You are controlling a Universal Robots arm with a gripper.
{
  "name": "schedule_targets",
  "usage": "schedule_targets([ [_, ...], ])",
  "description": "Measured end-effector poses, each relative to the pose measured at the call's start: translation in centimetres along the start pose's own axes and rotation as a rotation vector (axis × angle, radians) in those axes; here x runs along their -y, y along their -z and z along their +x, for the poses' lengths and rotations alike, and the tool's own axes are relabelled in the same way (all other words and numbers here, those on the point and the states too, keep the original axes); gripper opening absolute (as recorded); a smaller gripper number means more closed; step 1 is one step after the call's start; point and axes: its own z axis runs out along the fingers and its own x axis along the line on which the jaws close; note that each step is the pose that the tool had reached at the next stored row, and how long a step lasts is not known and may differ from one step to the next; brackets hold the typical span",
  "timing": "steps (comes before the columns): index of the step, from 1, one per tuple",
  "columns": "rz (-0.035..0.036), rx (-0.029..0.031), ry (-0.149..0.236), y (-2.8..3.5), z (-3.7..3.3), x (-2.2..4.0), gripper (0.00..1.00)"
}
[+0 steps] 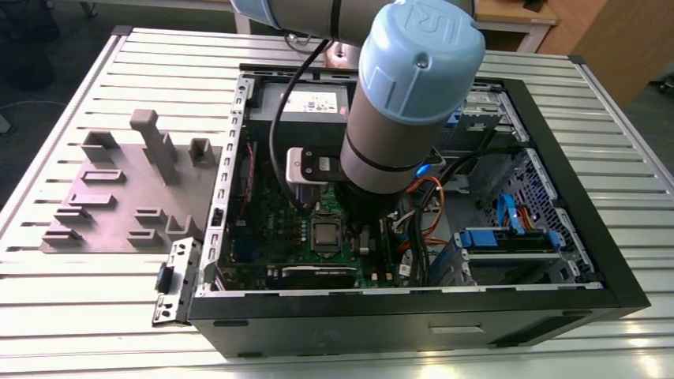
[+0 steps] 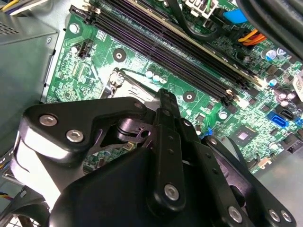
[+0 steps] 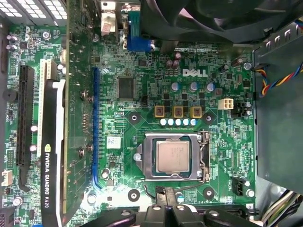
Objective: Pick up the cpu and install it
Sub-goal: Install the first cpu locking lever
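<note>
In the socket (image 3: 173, 157) near the motherboard's (image 3: 142, 71) middle the cpu (image 3: 173, 156) lies flat and square, the claw (image 3: 165, 201) just beside it, fingers narrowly set, holding nothing; best lift straight away.

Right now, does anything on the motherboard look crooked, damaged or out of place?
Nothing stands out. In the first wrist view the cpu lies flat and square inside its socket frame, edges parallel to it. The motherboard around it shows no visible damage.
</note>
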Motion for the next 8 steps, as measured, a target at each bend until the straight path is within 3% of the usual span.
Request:
schedule_targets([
  [8, 0.0000, -0.0025, 0.000, -0.33, -0.05, 0.01, 0.11],
])
